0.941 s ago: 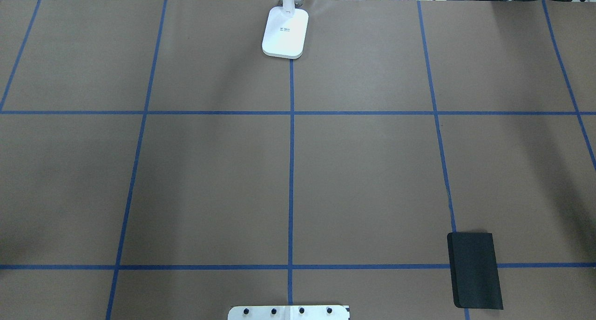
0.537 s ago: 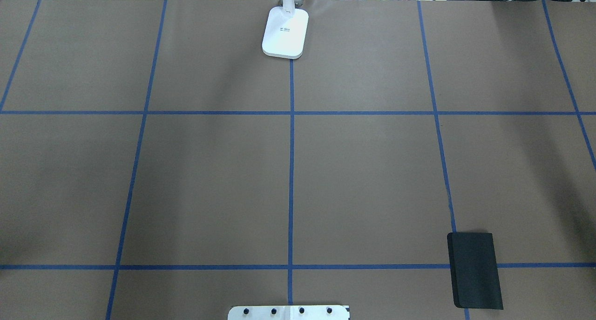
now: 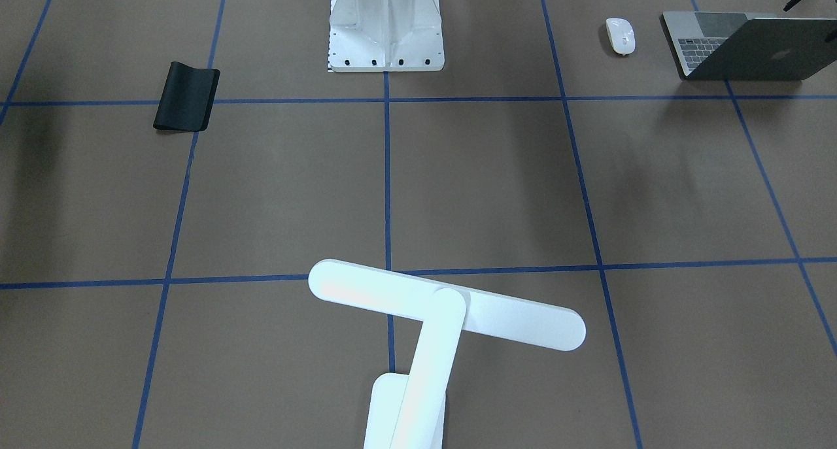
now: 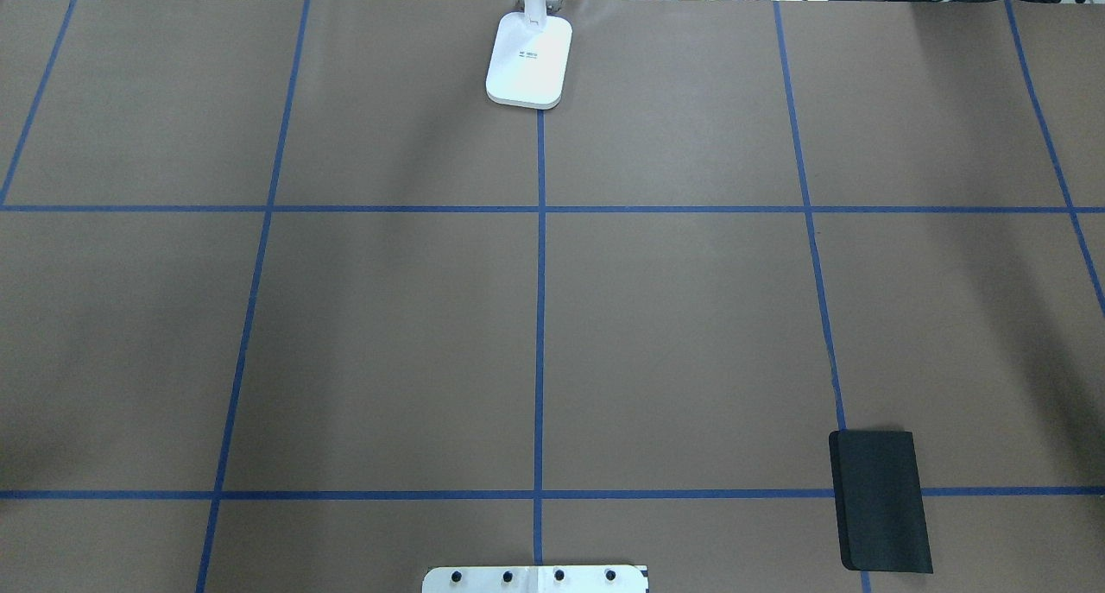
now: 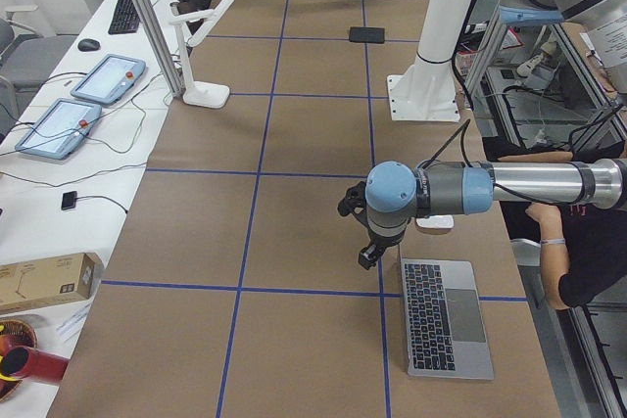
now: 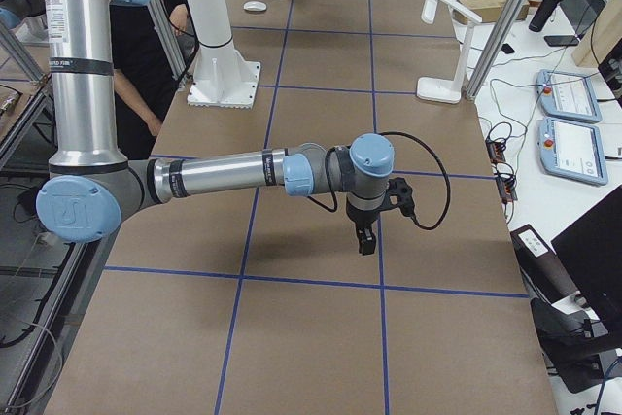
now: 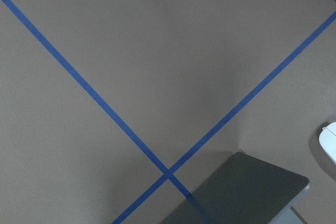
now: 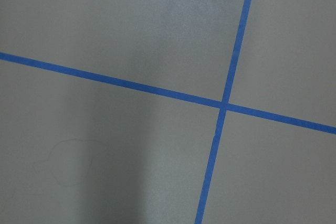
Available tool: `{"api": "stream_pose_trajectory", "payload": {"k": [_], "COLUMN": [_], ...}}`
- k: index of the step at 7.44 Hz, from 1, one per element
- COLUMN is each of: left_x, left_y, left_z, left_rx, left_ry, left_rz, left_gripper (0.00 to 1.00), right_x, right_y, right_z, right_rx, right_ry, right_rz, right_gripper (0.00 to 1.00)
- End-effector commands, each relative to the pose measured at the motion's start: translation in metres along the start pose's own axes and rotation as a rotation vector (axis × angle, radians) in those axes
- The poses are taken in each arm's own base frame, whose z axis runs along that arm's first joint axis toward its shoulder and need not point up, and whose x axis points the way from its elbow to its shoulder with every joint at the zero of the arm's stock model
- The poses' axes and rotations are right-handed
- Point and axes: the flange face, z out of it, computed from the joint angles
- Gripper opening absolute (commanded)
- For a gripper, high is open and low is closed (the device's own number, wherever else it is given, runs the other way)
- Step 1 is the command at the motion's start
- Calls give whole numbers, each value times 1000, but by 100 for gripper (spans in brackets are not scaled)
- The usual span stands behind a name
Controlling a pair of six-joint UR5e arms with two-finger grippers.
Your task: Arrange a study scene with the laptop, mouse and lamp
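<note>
The open grey laptop [image 3: 739, 50] lies near the robot's side of the table, on its left, with the white mouse [image 3: 620, 35] beside it. In the exterior left view my left gripper [image 5: 370, 254] hangs over bare table next to the laptop [image 5: 446, 315]; it is open. The left wrist view shows the laptop's edge [image 7: 247, 192] and the mouse [image 7: 329, 142] at the right border. The white lamp [image 3: 444, 305] stands at the far middle edge, its base [image 4: 528, 62] on the centre line. My right gripper [image 6: 364, 238] hovers over tape lines, open.
A black mouse pad [image 4: 880, 500] lies at the near right. The white ribbed pedestal [image 3: 386, 24] stands at the robot's base. A person [image 5: 578, 252] sits beside the table near the laptop. Tablets and cables lie beyond the far edge [image 6: 569, 94].
</note>
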Motion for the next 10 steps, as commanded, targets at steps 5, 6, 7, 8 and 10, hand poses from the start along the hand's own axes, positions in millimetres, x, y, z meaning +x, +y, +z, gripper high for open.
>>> {"api": "stream_pose_trajectory", "payload": {"k": [5,6,7,8,10], "left_x": [3,2,2,1,-2], "left_y": [-7,-6,-6,-4,0], "left_z": [16,16,17,18,23], "left_rx": [-47,-48,-48,-49,-54], "left_ry": [44,46,47,51,60], "left_rz": [189,211,240,271,327], "left_gripper": [99,99,99,99,98], "right_x": [-1,-2,-2,-3,-7], "right_y": [0,-1,-1,-2,-6], "right_z": [1,1,1,1,1], "right_rx": [-3,-1,-2,-1,0], "right_ry": [1,-1,-1,0,0], "right_rz": [-4,-4,-5,-7,-16], "right_gripper": [100,100,100,100,100]}}
